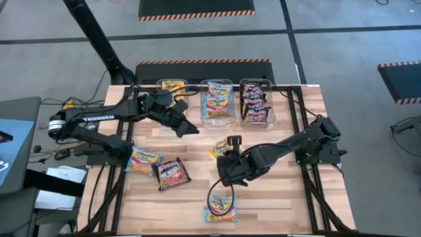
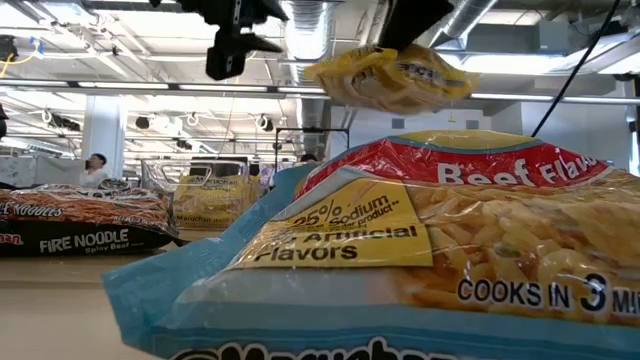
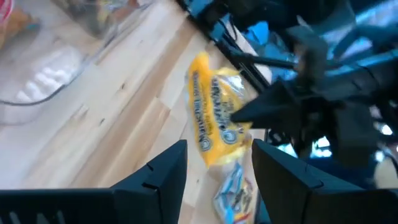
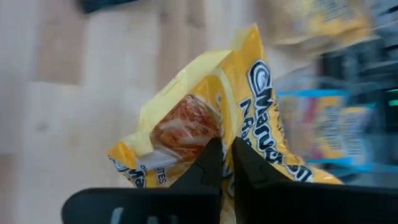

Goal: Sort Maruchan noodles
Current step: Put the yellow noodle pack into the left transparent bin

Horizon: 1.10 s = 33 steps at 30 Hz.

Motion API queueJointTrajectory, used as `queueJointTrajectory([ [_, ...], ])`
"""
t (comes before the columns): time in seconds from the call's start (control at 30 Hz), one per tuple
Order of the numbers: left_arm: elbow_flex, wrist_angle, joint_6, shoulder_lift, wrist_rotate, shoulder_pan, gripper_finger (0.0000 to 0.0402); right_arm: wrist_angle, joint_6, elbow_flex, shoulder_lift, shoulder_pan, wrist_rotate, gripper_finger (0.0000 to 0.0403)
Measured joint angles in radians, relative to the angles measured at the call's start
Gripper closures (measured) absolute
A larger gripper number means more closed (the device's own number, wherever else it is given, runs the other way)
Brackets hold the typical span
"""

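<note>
Noodle packets (image 1: 218, 100) in clear bins (image 1: 231, 117)

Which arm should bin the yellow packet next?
Left. The right gripper is already shut on the yellow packet and holds it up off the table. It needs only to pass it to the left gripper for the yellow bin. The left gripper is open and empty near that bin.

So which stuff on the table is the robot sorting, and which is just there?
Part of the job:
- yellow packet, pinched in the right gripper
- blue packet at the near edge
- black packet and blue-and-yellow packet on the left
- three clear bins with sorted packets
- left gripper, jaws open, empty

Just there:
- cables
- wooden table
</note>
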Motion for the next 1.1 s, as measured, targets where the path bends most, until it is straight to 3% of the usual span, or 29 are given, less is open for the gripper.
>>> queueJointTrajectory([
  [0.2,-0.001,0.008,-0.102,0.015,0.03,0.022,0.0235,0.001,-0.011,0.001,-0.016,0.006,0.177,0.0384],
  [0.47,-0.001,0.062,-0.119,0.021,0.041,0.019,0.0235,0.06,-0.091,0.0,-0.025,0.003,0.309,0.0384],
  [1.1,-0.001,0.077,-0.167,0.028,0.073,0.017,0.0235,0.288,-0.295,0.0,-0.025,-0.045,0.373,0.0384],
])
